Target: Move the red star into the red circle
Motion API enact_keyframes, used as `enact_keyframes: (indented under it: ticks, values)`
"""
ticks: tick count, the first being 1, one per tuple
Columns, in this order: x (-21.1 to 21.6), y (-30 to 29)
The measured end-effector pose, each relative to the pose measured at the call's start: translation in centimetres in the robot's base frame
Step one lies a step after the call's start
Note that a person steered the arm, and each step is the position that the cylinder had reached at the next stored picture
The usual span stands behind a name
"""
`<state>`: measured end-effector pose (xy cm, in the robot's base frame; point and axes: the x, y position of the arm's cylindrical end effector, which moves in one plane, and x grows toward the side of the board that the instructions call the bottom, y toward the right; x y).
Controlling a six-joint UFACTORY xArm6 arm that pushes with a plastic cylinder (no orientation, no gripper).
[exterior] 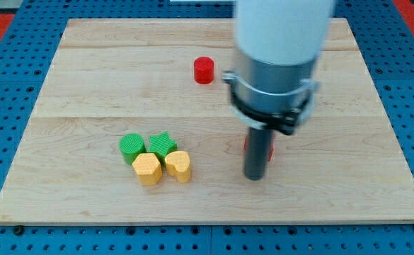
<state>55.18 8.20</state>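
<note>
Red star [271, 151] mostly hidden behind rod, touching my tip [254, 177]; red circle [204, 70] well apart; no gripper fitted.

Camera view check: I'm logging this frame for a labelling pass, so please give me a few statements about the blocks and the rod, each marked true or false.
1. The red round block stands alone near the view's top. True.
2. My tip touches the yellow blocks. False: it is well to their right, apart from them.
3. A red block is partly hidden behind the rod. True; its shape cannot be made out.
4. The green round block lies right of the green star block. False: it lies left of it.
5. Two yellow blocks sit just below the green ones. True.
</note>
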Motion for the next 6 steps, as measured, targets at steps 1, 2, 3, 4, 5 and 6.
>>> enact_keyframes:
  ticks: [1, 2, 3, 4, 5, 6]
  values:
    - [-3.5, 1.1]
    - [-7.1, -0.4]
    - [-11.3, -0.7]
    - [-12.2, -1.3]
    - [-12.2, -0.4]
    - [-12.2, -2.3]
